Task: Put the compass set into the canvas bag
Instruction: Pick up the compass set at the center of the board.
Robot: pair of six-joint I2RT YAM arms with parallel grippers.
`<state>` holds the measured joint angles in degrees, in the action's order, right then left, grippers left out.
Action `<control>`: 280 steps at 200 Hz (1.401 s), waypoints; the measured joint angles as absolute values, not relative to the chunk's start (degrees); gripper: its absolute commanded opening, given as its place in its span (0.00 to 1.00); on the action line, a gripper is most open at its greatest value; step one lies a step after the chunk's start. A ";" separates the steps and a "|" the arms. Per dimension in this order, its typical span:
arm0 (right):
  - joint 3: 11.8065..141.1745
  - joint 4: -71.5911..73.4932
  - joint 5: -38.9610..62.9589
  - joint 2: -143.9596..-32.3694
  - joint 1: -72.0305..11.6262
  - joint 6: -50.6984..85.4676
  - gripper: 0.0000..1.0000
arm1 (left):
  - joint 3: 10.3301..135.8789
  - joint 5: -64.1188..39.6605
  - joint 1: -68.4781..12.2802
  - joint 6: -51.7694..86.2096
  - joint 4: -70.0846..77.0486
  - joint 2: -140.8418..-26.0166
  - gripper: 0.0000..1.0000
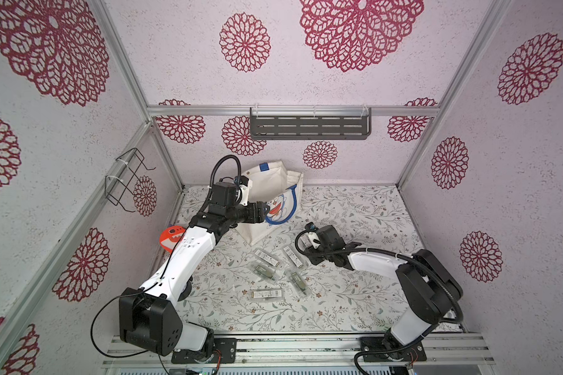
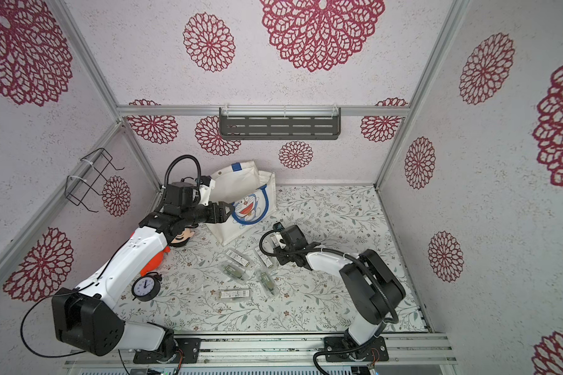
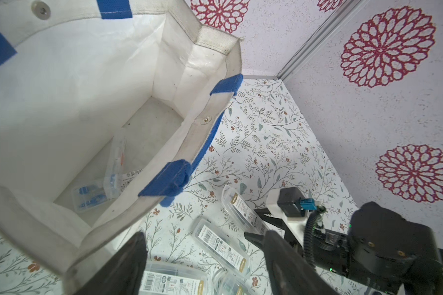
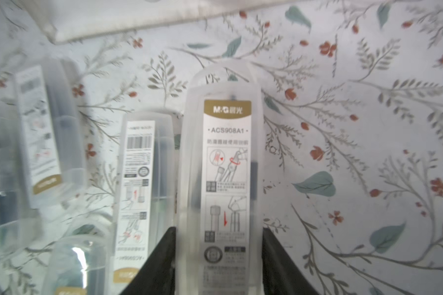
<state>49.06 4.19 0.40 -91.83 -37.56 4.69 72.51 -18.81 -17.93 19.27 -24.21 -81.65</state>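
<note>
The table (image 1: 355,211), spread with a leafy cloth, takes up the whole floor of the booth. The left arm (image 1: 189,256) reaches over it toward the back; the right arm (image 1: 371,259) bends in toward the middle.

The canvas bag (image 1: 273,181) stands at the back of the table, left of middle and near the rear wall; its mouth gapes and its cat print faces the front. In the left wrist view, a clear case with blue parts (image 3: 95,196) lies on the bag's bottom.

An alarm clock (image 2: 145,287) sits at the front left of the table, just beside the left arm.

The left claw (image 1: 266,212) hangs at the cat side of the bag; its jaws are spread and nothing is pinched between them.

The right claw (image 4: 219,228) is low over the table in front of the bag; its two fingers press against the long sides of a compass case (image 4: 225,166), pinching it near one end. That case is outside the bag, label up, over the cloth; whether it touches the table cannot be told.

Five more cases (image 1: 263,272) lie loose on the table beside it, near the middle and well apart from the bag's mouth; four of them (image 4: 138,178) show blurred in the right wrist view, beside the pinched one.
</note>
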 measured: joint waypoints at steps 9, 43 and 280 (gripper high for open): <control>47.72 6.57 0.49 -89.60 -37.56 4.64 0.40 | 72.53 -18.85 -19.18 19.40 -23.57 -81.62 0.78; 43.11 14.26 0.91 -82.46 -37.56 4.62 0.40 | 73.43 -19.05 -24.49 20.10 -21.80 -83.31 0.78; 39.44 24.14 1.54 -77.47 -37.54 5.10 0.38 | 76.47 -29.41 -32.21 29.30 -7.92 -100.92 0.30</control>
